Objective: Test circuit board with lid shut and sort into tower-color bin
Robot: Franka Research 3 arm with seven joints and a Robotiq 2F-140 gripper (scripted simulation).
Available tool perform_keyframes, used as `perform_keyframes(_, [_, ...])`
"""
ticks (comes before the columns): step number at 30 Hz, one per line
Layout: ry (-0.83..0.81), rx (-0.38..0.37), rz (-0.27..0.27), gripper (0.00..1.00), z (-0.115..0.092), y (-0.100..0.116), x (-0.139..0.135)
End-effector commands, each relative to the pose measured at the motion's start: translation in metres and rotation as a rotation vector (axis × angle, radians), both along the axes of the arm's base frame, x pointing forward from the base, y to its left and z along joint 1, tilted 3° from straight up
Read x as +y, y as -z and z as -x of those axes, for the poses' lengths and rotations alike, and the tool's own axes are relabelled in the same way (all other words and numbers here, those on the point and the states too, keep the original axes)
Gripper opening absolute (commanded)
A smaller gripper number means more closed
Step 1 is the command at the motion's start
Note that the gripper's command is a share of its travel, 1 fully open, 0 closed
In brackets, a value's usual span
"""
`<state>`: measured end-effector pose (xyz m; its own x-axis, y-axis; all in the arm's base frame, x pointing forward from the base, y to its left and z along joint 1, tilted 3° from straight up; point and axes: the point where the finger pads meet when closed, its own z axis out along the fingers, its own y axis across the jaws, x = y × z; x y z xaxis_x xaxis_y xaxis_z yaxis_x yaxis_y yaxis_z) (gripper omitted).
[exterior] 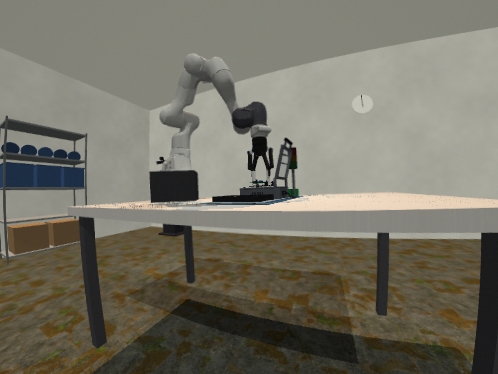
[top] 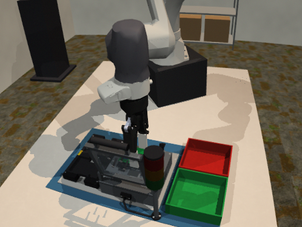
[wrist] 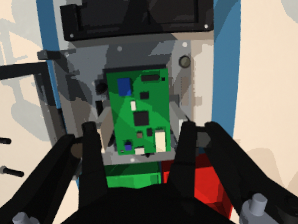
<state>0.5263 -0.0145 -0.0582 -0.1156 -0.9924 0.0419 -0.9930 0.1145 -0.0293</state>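
The green circuit board (wrist: 140, 112) shows in the wrist view between my two fingers, face up, with its white connector (wrist: 160, 141) at the end toward the bins. My gripper (wrist: 141, 114) is shut on the board across its width and holds it low over the tester's grey plate (wrist: 129, 56). In the top view my gripper (top: 137, 149) reaches down into the tester (top: 127, 173), and a green end of the board (top: 140, 150) shows at the fingertips. The clear lid (top: 115, 164) stands open with its black handle (top: 109, 142) on top. The pins and posts are hidden.
The signal tower (top: 154, 167) stands unlit in front. The red bin (top: 206, 156) and green bin (top: 197, 194) stand to the right.
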Motion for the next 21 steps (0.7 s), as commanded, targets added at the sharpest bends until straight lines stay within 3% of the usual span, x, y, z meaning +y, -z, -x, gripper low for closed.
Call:
perform_keyframes(1, [0.006, -0.005, -0.001, 0.46, -0.0023, -0.0003, 0.0000])
perform_keyframes(21, [0.006, -0.005, -0.001, 0.46, -0.0038, -0.0007, -0.0008])
